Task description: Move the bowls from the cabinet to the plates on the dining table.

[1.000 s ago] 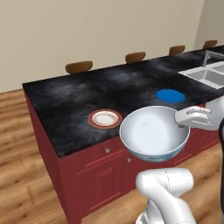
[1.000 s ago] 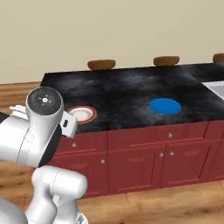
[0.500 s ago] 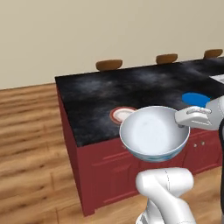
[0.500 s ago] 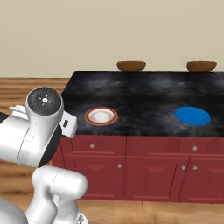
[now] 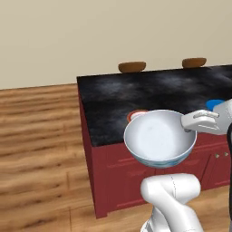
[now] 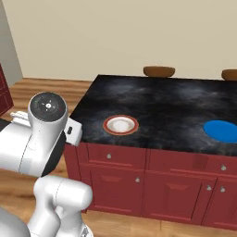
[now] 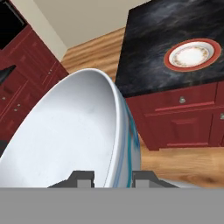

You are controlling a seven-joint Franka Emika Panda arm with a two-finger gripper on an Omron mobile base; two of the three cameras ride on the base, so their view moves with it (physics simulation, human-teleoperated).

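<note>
The two-finger gripper (image 7: 110,178) is closed narrowly on the rim of the white deep bowl with blue-teal outside (image 5: 159,138), carried clear of the black marbled dining table (image 6: 162,104); the orange-red plate (image 6: 121,125) lies bare ahead, presumably its destination.

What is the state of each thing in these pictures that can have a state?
White bowl: held by its rim, in the air in front of the dining table, upright, empty.
Gripper: shut on the white bowl's rim.
Orange-red plate: flat on the dining table, no bowl on it.
Blue plate: flat on the dining table, no bowl on it.
Table drawers: closed.
</note>
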